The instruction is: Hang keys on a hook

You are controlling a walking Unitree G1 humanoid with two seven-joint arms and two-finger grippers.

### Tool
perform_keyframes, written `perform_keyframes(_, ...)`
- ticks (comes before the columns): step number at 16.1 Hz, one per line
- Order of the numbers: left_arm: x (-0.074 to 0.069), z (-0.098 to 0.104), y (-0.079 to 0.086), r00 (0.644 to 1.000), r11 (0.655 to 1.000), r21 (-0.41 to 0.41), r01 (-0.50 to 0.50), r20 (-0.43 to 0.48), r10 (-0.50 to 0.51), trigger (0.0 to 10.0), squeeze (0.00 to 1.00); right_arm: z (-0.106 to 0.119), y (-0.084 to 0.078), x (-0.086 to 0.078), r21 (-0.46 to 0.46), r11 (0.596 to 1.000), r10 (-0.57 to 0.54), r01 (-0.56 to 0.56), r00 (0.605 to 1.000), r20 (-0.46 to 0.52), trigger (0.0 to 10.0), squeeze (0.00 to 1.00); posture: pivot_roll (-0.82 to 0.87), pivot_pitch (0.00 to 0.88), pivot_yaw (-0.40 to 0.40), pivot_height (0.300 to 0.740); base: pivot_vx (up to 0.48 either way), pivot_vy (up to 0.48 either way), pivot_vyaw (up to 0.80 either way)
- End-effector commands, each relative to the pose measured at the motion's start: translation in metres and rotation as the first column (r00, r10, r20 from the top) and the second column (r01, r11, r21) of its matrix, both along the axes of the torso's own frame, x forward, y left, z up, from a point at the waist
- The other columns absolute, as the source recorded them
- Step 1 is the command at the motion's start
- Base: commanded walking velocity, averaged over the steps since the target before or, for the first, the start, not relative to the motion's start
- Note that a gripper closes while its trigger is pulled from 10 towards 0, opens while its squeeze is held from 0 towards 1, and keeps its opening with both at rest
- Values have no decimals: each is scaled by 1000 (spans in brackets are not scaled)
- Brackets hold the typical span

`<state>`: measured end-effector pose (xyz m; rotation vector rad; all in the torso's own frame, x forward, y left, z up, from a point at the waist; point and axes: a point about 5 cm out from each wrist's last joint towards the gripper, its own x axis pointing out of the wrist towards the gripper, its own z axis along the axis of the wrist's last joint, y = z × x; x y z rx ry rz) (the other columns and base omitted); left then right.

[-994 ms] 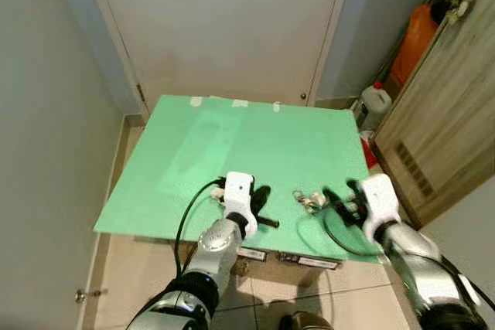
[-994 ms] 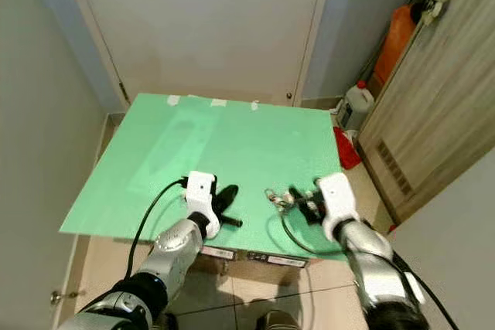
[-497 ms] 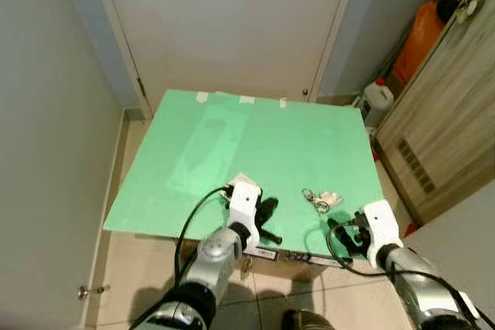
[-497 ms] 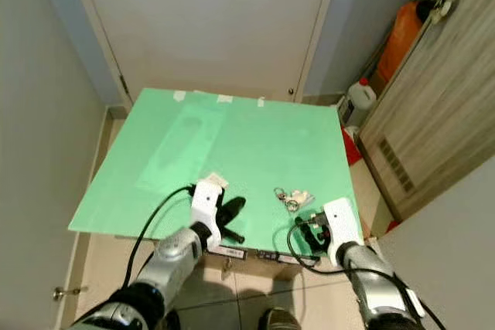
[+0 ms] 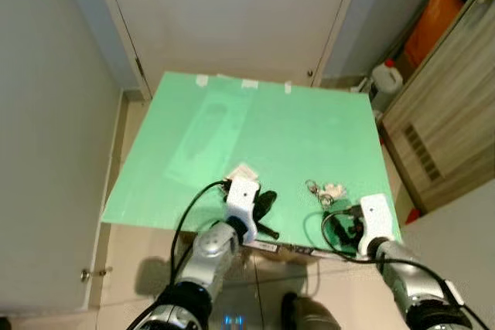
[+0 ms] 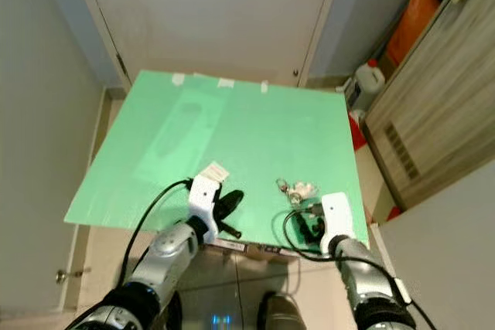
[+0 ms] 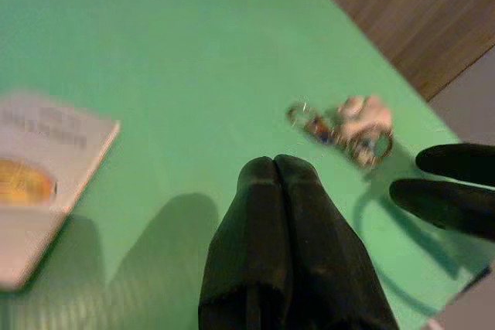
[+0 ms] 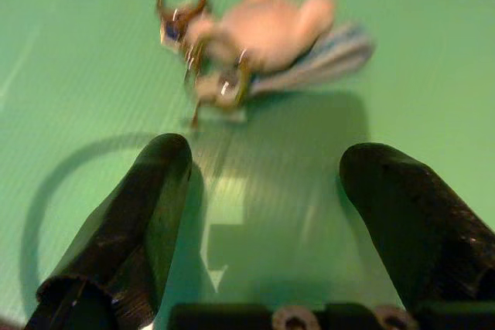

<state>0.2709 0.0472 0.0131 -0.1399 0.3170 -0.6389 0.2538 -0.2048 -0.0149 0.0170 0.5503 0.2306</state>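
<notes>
A green table top (image 5: 255,137) is seen from above, set in front of a white door (image 5: 232,13), with a grey wall to the left and a wood-grain cabinet (image 5: 445,137) to the right. An orange container (image 5: 437,17) and a white plastic jug (image 5: 385,80) are seen on the floor beside the cabinet. The bunch of keys (image 5: 323,190) lies flat on the table near its front right corner; metal rings and a pale, soft-looking fob are made out on it in the right wrist view (image 8: 247,44), though blurred.

The right gripper (image 5: 349,229) is held low over the front edge of the table, just short of the keys and not touching them. Its two black fingers (image 8: 131,222) are spread wide apart, with bare green surface between them and the keys lying just beyond their tips. A black cable is looped beside it above the table.

The left gripper (image 5: 261,205) rests over the front of the table, to the left of the keys and well apart from them. Its fingers (image 7: 267,245) are pressed together with nothing between them. A small white card (image 5: 242,171) with printed text and a yellow mark lies flat on the table just beyond this gripper; it is also seen in the left wrist view (image 7: 42,191). The tips of the right gripper's fingers are seen at the edge of the left wrist view, close to the keys (image 7: 344,123)
</notes>
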Motion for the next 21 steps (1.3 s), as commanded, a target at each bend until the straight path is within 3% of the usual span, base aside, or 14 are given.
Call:
perform_keyframes(1,-11,-5,-12,999,999,-13,37,-27,-37,10000,0,-1,-2,-1,8,1000,-2,2,1000,-1,8863,0,-66,245,-25,740,0,0,0)
perform_keyframes(2,-12,-4,-14,999,999,-13,41,-25,-41,10000,0,0,2,1,18,1000,2,-2,1000,9,7176,0,-65,255,-28,740,0,0,0)
perform_keyframes(3,-12,-4,-15,999,999,-14,45,-23,-46,10000,0,1,6,3,29,1000,0,-1,1000,21,9294,0,-65,257,-26,740,0,0,0)
perform_keyframes(4,-14,-3,-17,998,998,-14,54,-20,-55,10000,0,3,14,9,48,999,-16,13,999,46,10000,0,-58,263,-26,740,0,0,0)
perform_keyframes(10,-16,-1,-18,998,998,-4,67,-12,-67,10000,0,7,16,19,46,997,-61,58,996,71,9882,0,-44,277,-35,740,0,0,0)
perform_keyframes(11,-16,-1,-18,998,998,-3,68,-12,-68,10000,0,8,16,19,48,997,-68,64,995,78,1804,0,-45,276,-35,740,0,0,0)
perform_keyframes(12,-17,0,-18,997,997,-1,71,-12,-71,10000,0,9,15,20,54,996,-77,73,993,88,0,0,-44,275,-36,740,0,0,0)
perform_keyframes(21,-19,-2,-20,996,996,16,85,-25,-85,10000,0,11,11,23,66,994,-89,82,991,99,0,0,-55,252,-41,740,0,0,0)
